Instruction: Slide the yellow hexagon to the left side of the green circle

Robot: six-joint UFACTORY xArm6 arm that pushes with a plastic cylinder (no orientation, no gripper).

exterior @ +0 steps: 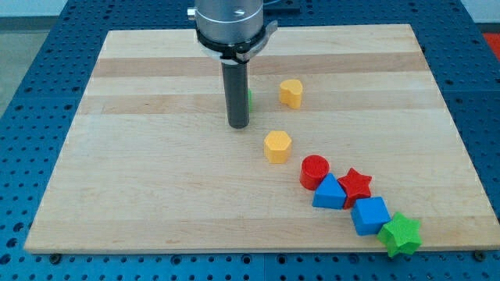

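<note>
The yellow hexagon (277, 146) lies near the board's middle. My tip (238, 125) rests on the board just to its upper left, a short gap away and not touching. The green circle (249, 99) is almost wholly hidden behind the rod; only a thin green sliver shows at the rod's right edge, above the tip. The hexagon sits below and to the right of that sliver.
A yellow heart (291, 92) lies right of the rod. Below right of the hexagon runs a close cluster: red circle (315, 172), red star (356, 184), blue triangle (330, 193), blue cube (369, 215) and green star (401, 233) near the wooden board's (141, 195) bottom edge.
</note>
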